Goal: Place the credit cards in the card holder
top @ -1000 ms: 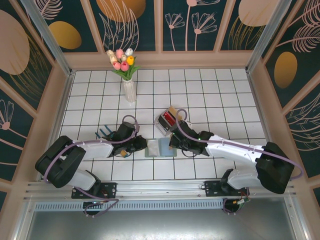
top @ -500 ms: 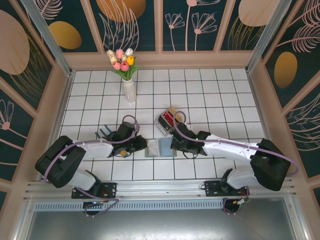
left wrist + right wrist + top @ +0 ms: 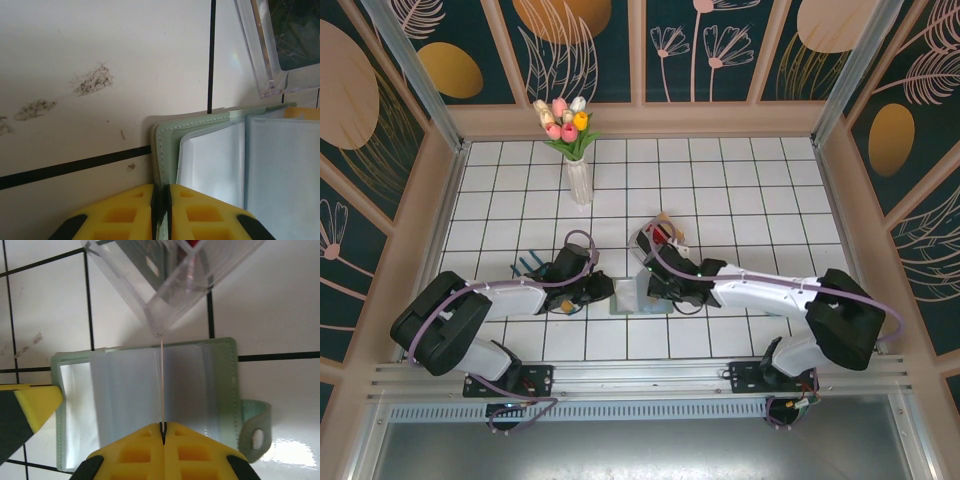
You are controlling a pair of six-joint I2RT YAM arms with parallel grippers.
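The card holder (image 3: 638, 298) lies open on the tiles, sage green with clear inner pockets (image 3: 130, 390) and a side tab (image 3: 255, 432). My left gripper (image 3: 161, 187) is shut on the left edge of the holder's green cover (image 3: 167, 145). My right gripper (image 3: 162, 426) is shut on a thin pale credit card (image 3: 162, 385). I see that card edge-on, standing upright over the middle of the open pockets. In the top view the right gripper (image 3: 656, 289) hangs over the holder and the left gripper (image 3: 608, 292) is at its left side. More cards, red and tan, sit in the clear box (image 3: 660, 240).
The clear plastic box (image 3: 170, 280) sits tilted just beyond the holder, close to the held card's tip. A vase of tulips (image 3: 578, 180) stands farther back on the left. A small dark blue object (image 3: 530, 265) lies just behind the left arm.
My right arm has moved left from beside the clear box to over the open holder, carrying the card. The left gripper has stayed put on the holder's edge.
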